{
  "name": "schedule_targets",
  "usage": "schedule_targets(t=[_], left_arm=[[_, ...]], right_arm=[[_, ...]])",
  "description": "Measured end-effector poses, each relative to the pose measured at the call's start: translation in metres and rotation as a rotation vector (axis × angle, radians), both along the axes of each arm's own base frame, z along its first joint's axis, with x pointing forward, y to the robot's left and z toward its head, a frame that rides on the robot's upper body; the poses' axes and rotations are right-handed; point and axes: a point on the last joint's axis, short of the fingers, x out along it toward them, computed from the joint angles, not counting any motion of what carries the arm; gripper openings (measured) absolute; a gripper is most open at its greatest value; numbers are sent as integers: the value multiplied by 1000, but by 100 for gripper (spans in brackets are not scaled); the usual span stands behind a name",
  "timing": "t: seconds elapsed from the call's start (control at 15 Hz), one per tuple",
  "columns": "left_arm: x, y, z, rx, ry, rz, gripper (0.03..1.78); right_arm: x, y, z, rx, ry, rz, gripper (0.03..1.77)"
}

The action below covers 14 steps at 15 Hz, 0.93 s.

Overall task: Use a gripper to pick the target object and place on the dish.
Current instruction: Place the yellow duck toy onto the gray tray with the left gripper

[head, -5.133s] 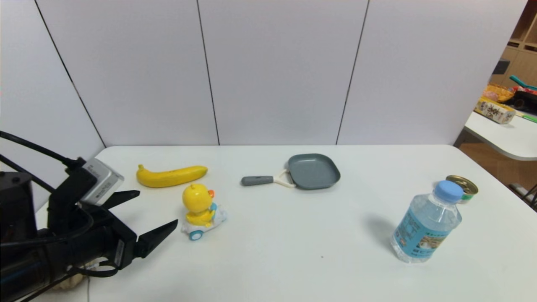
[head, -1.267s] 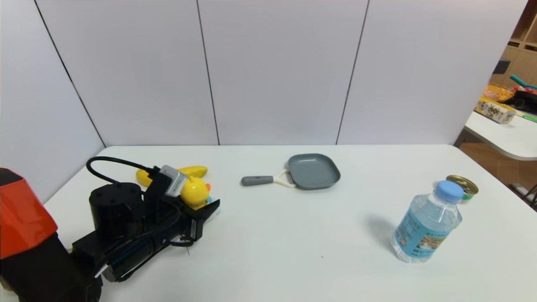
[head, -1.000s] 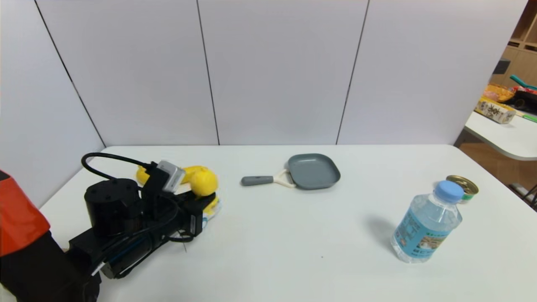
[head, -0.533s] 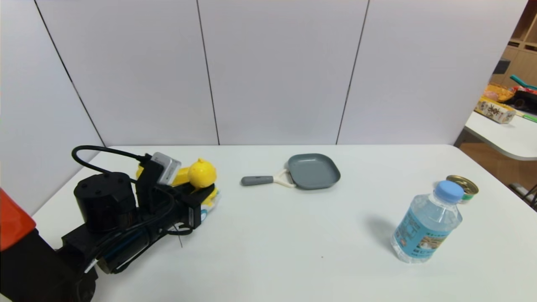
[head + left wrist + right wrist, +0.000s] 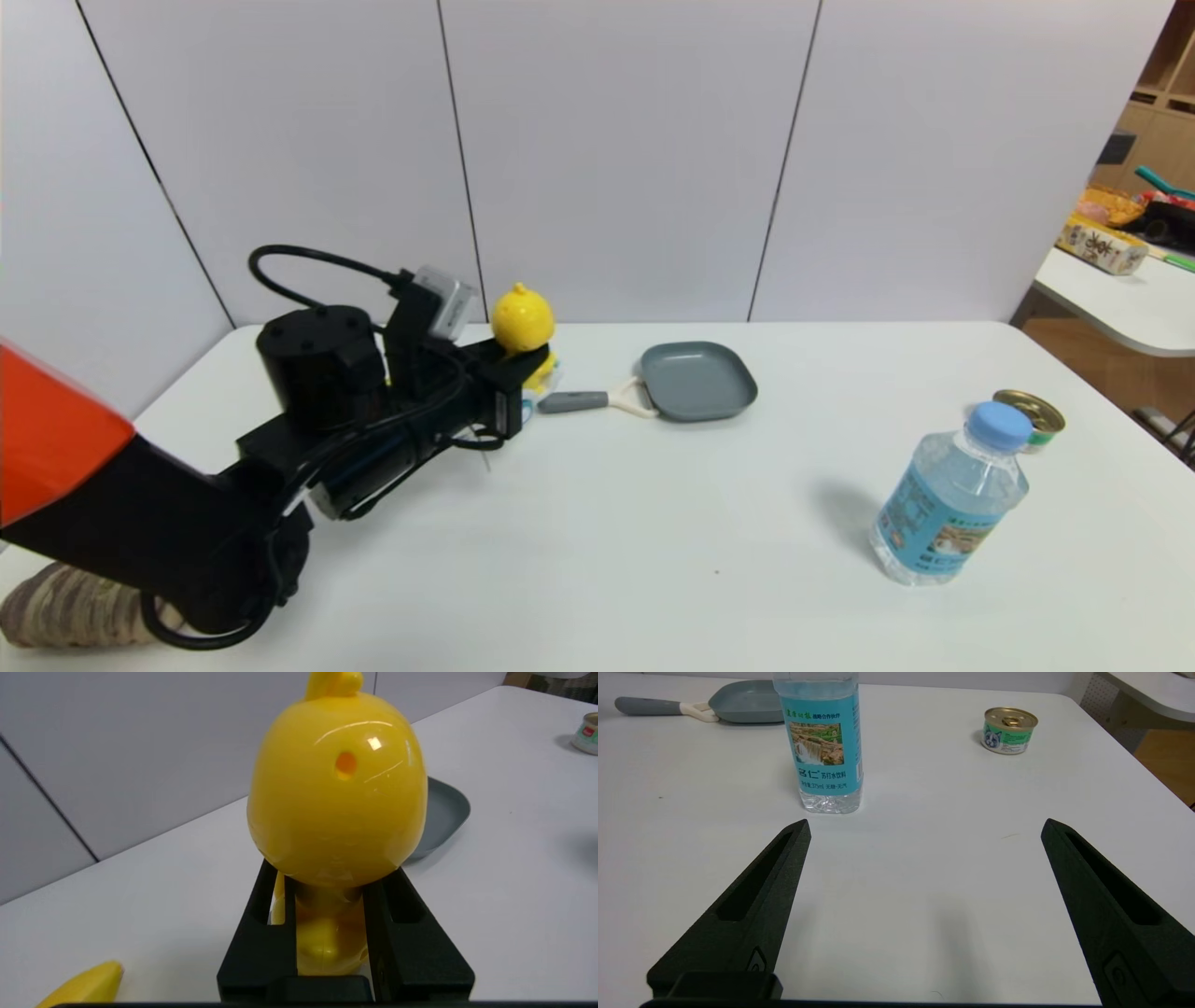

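Now, head view: left gripper [image 5: 523, 373] clamps the duck [image 5: 524, 319] by its body, off the table [image 5: 653, 523]; the pan [image 5: 698, 380] lies just ahead to its right.
Change: a second ago the duck hung low beside the banana; carry under way.
Left wrist view: jaws pinch the duck [image 5: 336, 793] below its head; pan [image 5: 441, 812] beyond.
Right wrist view: right gripper [image 5: 924, 835] spread wide, holding nothing, bottle [image 5: 822, 742] ahead.

Bare table [image 5: 597, 504] toward pan [image 5: 697, 380]

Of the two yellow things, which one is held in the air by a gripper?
The duck toy, clamped by the left gripper above the table. The banana lies on the table.
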Motion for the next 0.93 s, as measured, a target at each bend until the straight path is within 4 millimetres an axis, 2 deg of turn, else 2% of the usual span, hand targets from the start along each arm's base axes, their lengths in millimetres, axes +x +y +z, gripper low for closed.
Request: schedule_targets(t=[0.2, 0.4, 0.73, 0.93], left_arm=[[17, -38, 10, -4, -10, -72, 43], [36, -69, 8, 6, -6, -192, 43], [70, -108, -14, 22, 11, -270, 43], [84, -124, -26, 16, -1, -280, 43]], right_arm=[[0, 0, 0, 0, 0, 0, 171], [0, 0, 0, 0, 0, 0, 171], [0, 0, 0, 0, -1, 0, 171], [0, 0, 0, 0, 0, 0, 171]])
